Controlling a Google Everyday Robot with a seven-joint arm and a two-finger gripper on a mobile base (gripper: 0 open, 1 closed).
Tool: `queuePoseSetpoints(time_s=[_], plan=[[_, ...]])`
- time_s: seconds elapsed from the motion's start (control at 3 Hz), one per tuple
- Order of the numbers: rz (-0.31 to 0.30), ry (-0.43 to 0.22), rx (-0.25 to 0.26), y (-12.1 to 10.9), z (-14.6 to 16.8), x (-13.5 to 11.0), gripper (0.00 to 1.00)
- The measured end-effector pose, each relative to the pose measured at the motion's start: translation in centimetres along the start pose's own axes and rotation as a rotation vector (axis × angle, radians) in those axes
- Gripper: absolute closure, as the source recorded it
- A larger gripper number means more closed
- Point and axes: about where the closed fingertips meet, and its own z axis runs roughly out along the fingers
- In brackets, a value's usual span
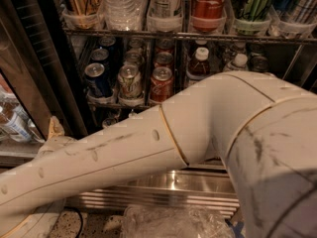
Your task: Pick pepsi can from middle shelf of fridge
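Fridge (174, 191) dark inside | pepsi can (97, 79) front-left on middle shelf (107, 104) | gripper (53, 129) low left, below shelf, grip cannot tell | risk: may clip shelf or silver can (130, 81)

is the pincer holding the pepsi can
No, the pepsi can stands untouched at the front of the middle shelf's left lane, and the pincer is low at the left.
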Motion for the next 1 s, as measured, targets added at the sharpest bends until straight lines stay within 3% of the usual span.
queuePoseSetpoints(time_s=[0.33, 0.67, 1.0], plan=[[-0.033, -0.026, 0.022, 0.7, 0.4, 0.5, 0.00], [0.007, -0.067, 0.001, 0.4, -0.1, -0.1, 0.00], [0.083, -0.115, -0.044, -0.6, -1.3, -0.9, 0.00]])
